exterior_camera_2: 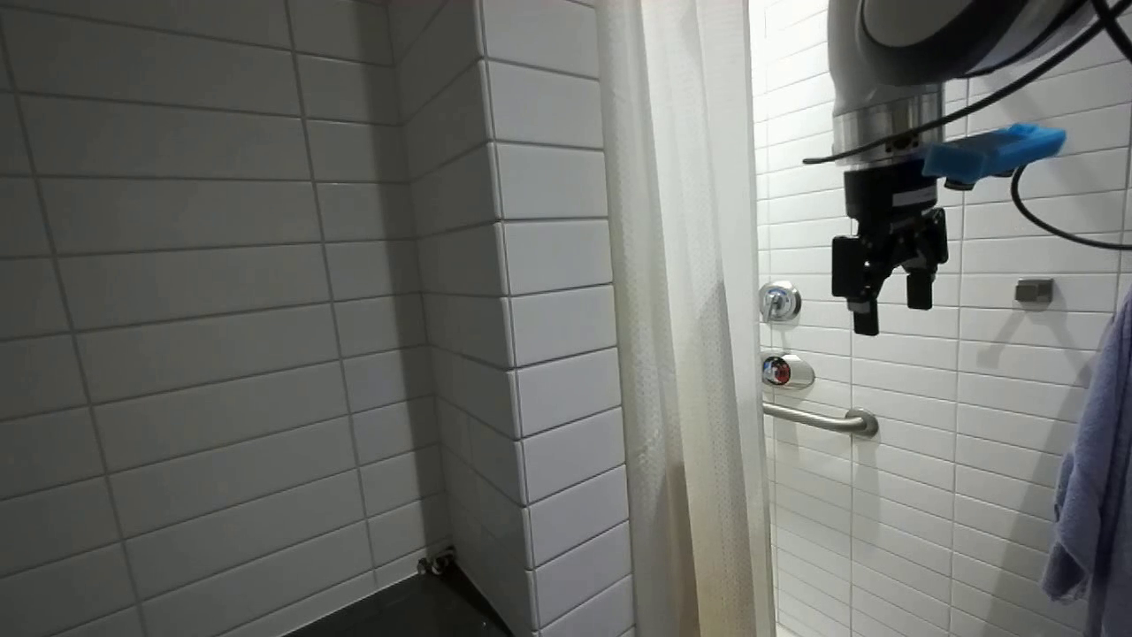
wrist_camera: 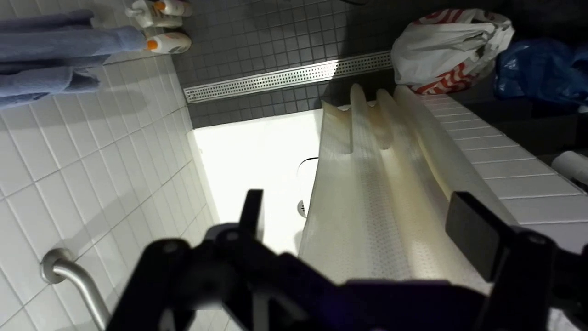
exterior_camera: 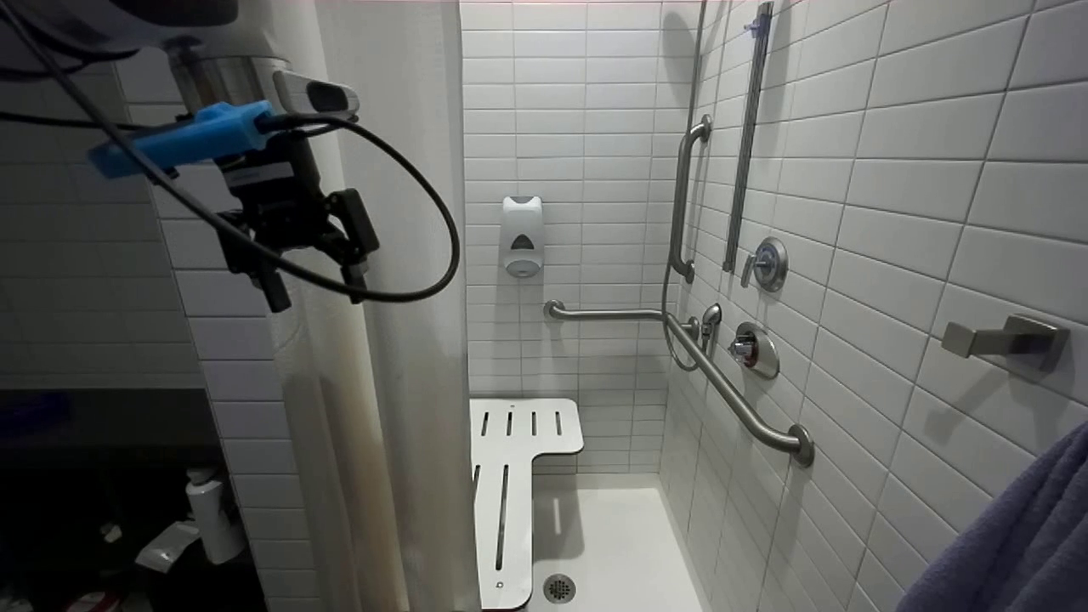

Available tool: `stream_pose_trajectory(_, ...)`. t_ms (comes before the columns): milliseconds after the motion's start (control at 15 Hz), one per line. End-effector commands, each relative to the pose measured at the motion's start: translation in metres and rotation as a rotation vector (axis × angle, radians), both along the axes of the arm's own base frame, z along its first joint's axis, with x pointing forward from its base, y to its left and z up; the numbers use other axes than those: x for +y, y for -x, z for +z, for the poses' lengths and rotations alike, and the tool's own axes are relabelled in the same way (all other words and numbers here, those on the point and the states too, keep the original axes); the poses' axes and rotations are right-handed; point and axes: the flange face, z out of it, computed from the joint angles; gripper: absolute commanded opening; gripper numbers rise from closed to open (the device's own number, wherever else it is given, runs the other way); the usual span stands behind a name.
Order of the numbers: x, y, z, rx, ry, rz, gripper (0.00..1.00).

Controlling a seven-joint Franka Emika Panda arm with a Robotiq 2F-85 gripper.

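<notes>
Tiled shower (exterior_camera: pixel 603 229), pale curtain (exterior_camera: pixel 408 365) near, jaws parted

Overhead light floods the shower stall (exterior_camera: pixel 561 102), and the metal wall hook (exterior_camera: pixel 1007 338) drops shadows down the tiles (exterior_camera: pixel 901 255); past the shower curtain (exterior_camera_2: pixel 694 354), I find the alcove (exterior_camera: pixel 85 289) dim and nearly black along its bottom edge. In the wrist view, the shower floor (wrist_camera: pixel 252 161) is blown white to its corner, while the gripper fingers (wrist_camera: pixel 475 236) loom dark and blurred.

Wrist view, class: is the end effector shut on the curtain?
No, the end effector is open, its fingers apart with the curtain visible between them.
</notes>
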Motion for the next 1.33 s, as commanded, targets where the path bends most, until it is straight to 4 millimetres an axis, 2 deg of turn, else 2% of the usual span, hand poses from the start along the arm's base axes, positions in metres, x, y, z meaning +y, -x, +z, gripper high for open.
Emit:
stream_pose_trajectory(0, -0.002, 0.004, 0.013, -0.064, 0.098, 0.016, 1.00)
stream_pose_trajectory(400, 0.002, 0.011, 0.029, -0.199, 0.272, 0.027, 1.00)
stream_pose_trajectory(667, 0.010, 0.015, 0.029, -0.287, 0.374, 0.009, 1.00)
stream_pose_trajectory(1000, 0.009, 0.013, 0.017, -0.289, 0.340, 0.023, 1.00)
stream_pose_trajectory(1267, -0.005, 0.010, 0.004, -0.241, 0.255, 0.069, 1.00)
